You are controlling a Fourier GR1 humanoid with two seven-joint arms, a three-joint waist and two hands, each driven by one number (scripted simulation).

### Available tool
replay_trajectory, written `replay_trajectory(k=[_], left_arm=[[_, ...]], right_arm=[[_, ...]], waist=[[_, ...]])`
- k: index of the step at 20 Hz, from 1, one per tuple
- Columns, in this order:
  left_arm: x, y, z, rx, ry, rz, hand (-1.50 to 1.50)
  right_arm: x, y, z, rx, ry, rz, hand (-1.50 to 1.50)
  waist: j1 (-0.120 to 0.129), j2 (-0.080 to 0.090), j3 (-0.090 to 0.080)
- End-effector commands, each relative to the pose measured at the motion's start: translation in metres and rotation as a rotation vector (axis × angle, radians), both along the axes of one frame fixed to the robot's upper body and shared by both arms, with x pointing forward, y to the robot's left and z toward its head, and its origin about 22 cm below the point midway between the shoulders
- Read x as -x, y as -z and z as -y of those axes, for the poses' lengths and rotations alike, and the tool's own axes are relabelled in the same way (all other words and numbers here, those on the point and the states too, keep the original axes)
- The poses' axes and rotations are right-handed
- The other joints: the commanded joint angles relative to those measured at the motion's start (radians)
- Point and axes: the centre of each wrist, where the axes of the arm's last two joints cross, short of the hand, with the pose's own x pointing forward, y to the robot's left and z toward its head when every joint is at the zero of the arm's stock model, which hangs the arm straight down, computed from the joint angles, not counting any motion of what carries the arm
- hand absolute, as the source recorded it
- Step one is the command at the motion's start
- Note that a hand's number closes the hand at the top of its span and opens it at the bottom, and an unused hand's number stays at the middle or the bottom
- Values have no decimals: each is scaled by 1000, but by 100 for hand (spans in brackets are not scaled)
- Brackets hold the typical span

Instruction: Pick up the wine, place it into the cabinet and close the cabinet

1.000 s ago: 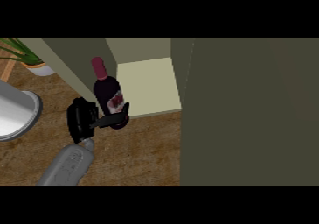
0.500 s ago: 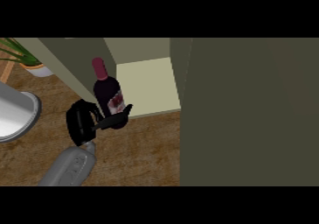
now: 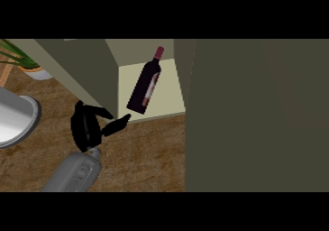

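One wine bottle point(image 3: 144, 85) dark w/ pale label, tilted in cabinet point(image 3: 153, 97) | left hand point(image 3: 87, 126) spread, empty (just below)

one arm showed, coming in from the lower edge at the left. its forearm point(image 3: 75, 173) was a smooth grey shell, rounded like a capsule, with faint moulded seams and a slightly lighter sheen along the upper side. a narrow pale collar joined it to the wrist. the hand point(image 3: 85, 127) was matt black throughout, a long flat palm with slim tapered fingers point(image 3: 116, 126) and no visible markings, cables or screws.
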Motion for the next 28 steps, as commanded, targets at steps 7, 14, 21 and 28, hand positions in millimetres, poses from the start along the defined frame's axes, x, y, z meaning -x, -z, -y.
replay_trajectory(k=[7, 14, 21, 28], left_arm=[[-41, -44, 77, 131, 170, -19, -150], [-38, -61, 95, 206, 211, 68, -150], [-39, -79, 102, 331, 202, 144, -150], [-27, -90, 104, 464, 247, 193, -150]], right_arm=[[1, -1, 1, -19, -32, -11, -150], [3, -4, 4, -21, -3, -14, -150], [5, -5, 1, -41, 21, -12, -150], [13, -11, 3, -43, 14, -11, -150]], waist=[[-23, 32, -28], [9, 20, -28], [28, 13, -29], [41, -2, -31]])
